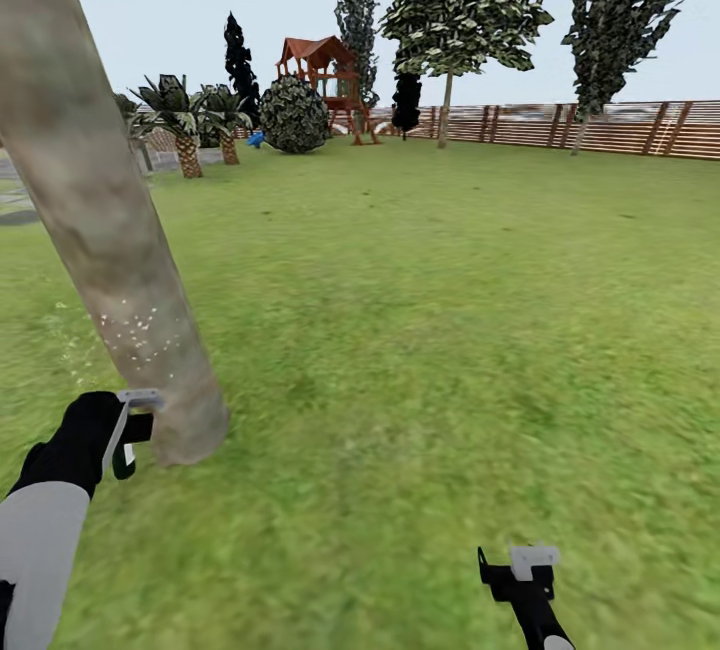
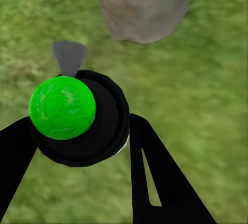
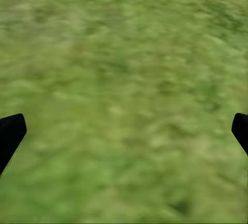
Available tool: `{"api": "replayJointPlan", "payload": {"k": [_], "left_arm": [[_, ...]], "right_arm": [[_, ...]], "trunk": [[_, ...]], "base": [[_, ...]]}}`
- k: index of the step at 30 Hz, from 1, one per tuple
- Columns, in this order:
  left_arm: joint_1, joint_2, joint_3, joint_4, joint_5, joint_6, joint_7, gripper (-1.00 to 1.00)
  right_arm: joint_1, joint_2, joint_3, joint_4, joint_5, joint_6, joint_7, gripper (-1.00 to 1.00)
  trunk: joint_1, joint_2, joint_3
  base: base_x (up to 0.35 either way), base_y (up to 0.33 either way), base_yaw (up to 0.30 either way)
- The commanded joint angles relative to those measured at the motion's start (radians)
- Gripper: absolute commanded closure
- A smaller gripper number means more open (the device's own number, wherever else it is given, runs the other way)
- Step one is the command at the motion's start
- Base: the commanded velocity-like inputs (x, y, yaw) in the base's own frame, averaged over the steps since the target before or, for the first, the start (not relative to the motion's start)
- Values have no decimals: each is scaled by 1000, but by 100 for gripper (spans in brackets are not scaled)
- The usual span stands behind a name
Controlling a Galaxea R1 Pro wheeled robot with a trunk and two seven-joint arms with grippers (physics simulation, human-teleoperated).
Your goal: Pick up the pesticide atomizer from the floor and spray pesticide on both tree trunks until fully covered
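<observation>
The pesticide atomizer (image 2: 77, 118) sits clamped in the left gripper (image 1: 128, 433), at eight o'clock beside the tree trunk (image 1: 100, 220) — white pesticide (image 1: 135, 325) specks only low down. Spraying seems underway; next, aim higher. Right gripper (image 1: 525, 570) hangs spread, empty.

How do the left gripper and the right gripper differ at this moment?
The left gripper is shut on the pesticide atomizer, close beside the tree trunk; the right gripper is open and holds nothing. The left points at the trunk's base; the right hangs over bare grass. Both have dark fingers.
</observation>
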Motion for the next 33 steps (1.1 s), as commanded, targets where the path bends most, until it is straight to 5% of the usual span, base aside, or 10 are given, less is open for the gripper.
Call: {"api": "replayJointPlan", "payload": {"k": [1, 6, 16, 20, 33], "left_arm": [[4, 1, 2, 1, -7, 3, -2, 100], [69, -6, -3, 5, -3, 4, 70, 100], [78, -36, 4, 29, 5, 5, 62, 100], [78, -68, 3, 26, 4, 3, 69, 100], [78, -71, 9, 23, 5, 4, 73, 100]], "right_arm": [[-1, 0, 8, 1, 1, -1, -9, -100], [-1, 0, 8, 1, 1, 0, -9, -100], [-1, 2, 8, 1, 1, 0, -9, -100], [-1, 2, 8, 1, 1, 0, -9, -100], [-1, 1, 8, 1, 3, 0, -9, -100]], "trunk": [[0, 0, -1], [0, 0, -1], [0, 0, -1], [0, 0, -1], [0, 0, -1]], "base": [[335, 0, 1], [221, 0, 0], [20, -16, 165], [161, -204, 133], [194, -226, 2]]}}
